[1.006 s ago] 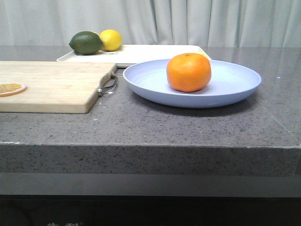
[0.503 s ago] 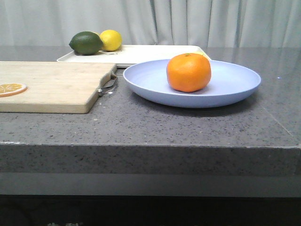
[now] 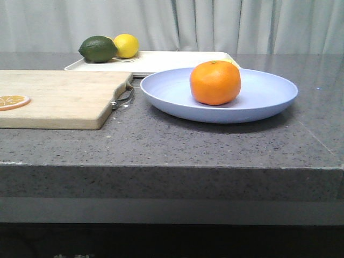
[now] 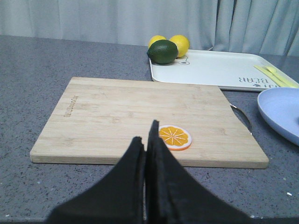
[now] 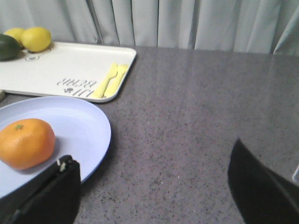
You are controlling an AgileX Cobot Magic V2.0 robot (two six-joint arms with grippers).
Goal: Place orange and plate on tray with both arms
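Note:
The orange (image 3: 215, 82) sits on the lavender-blue plate (image 3: 269, 97) on the grey counter; both also show in the right wrist view, orange (image 5: 25, 143) and plate (image 5: 79, 126). The cream tray (image 3: 172, 60) lies behind the plate, also in the left wrist view (image 4: 219, 70) and the right wrist view (image 5: 65, 67). My left gripper (image 4: 145, 135) is shut and empty, near the front edge of the cutting board. My right gripper (image 5: 154, 163) is open and empty, still short of the plate. Neither gripper shows in the front view.
A wooden cutting board (image 3: 59, 97) with an orange slice (image 4: 174, 136) lies left of the plate. A dark green fruit (image 3: 98, 49) and lemons (image 3: 127, 45) sit at the tray's left end; yellow cutlery (image 5: 111, 80) lies on its right end. Curtains hang behind.

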